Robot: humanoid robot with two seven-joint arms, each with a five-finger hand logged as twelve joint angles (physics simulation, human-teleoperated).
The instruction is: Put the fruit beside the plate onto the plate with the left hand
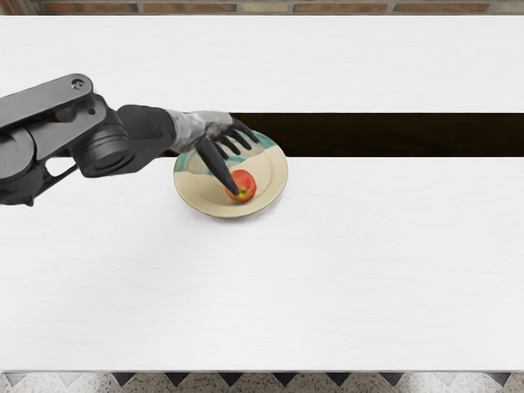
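White table (368,270), evenly lit, surface faintly grained. Second white top (327,65) behind it, with a dark gap (409,135) between. Brick wall (246,6) along the far edge. Speckled floor (246,382) at the near edge.

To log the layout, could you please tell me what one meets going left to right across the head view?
The left arm, left robot hand, fruit; the plate spans both, so omitted.

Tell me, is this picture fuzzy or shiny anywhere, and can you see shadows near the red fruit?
Head view: bright, even light, no glare on the white table; everything slightly soft; only a faint shadow beside the round red fruit on the beige, teal-edged plate; the wrist of the black left hand looks smeared grey; the gap behind is pitch dark.
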